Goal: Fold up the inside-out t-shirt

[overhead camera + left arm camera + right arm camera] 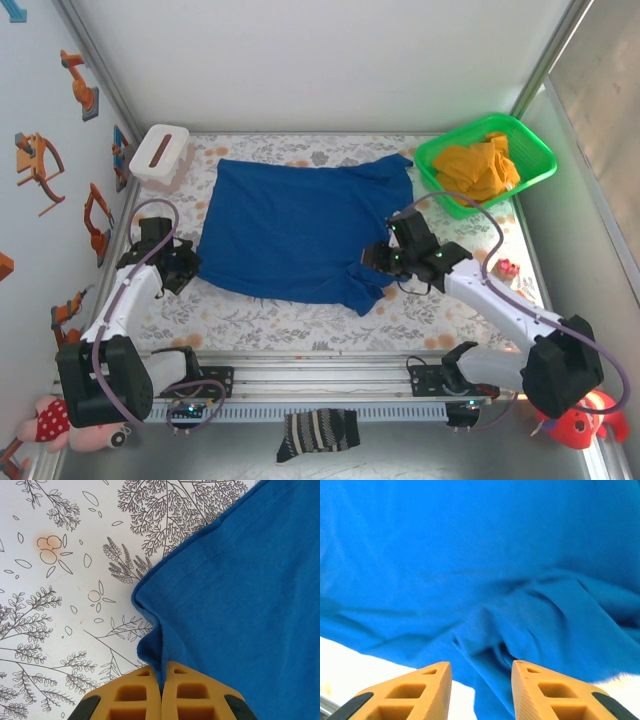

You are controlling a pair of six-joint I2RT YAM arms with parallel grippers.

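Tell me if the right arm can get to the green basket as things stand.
Probably yes. The right gripper hovers open at the t-shirt's right edge, holding nothing, and only table lies between it and the green basket just beyond.

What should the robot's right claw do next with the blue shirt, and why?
Probably dip and close on the rumpled shirt just ahead. The right claw is open over it, while the left claw pinches its edge, so both sides would then be held for folding.
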